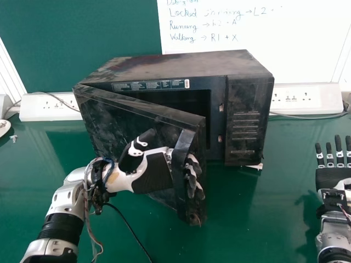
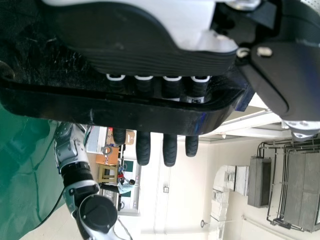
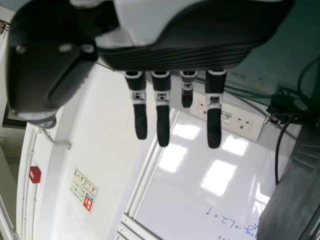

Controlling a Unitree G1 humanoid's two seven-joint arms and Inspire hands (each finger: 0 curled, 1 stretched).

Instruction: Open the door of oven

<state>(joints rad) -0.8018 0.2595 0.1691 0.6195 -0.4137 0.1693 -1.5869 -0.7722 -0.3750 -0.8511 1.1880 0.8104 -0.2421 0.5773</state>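
Your left hand (image 1: 152,174) is nearest the job. Its fingers (image 2: 170,150) look straight, not curled tight, and they go through behind the handle (image 1: 180,164), with the tips poking out past it. The black cable (image 1: 131,227) lies under that arm, so watch that it does not snag. Your right hand (image 1: 333,176) is off at the right side of the head view, with its fingers straight and wide, holding nothing.

The door (image 1: 109,120) is part way open, so I think you are in the pulling step. It looks like it turns on its left side. Next, pull the handle toward you and swing it round to the left, in a curve. Go slow. If you pull too straight, the fingers may slip out or the whole microwave oven (image 1: 249,109) may slide.

The low corner of the door sticks out over the green table (image 1: 236,208), toward you. The door needs room to the left, and your own left arm is close to that path, so let the arm move back with it. The right hand is well apart from the door.

Farther back, the microwave oven sits on the table, by the socket strip (image 1: 307,98). The whiteboard (image 1: 296,44) is behind. Don't push it back that way.
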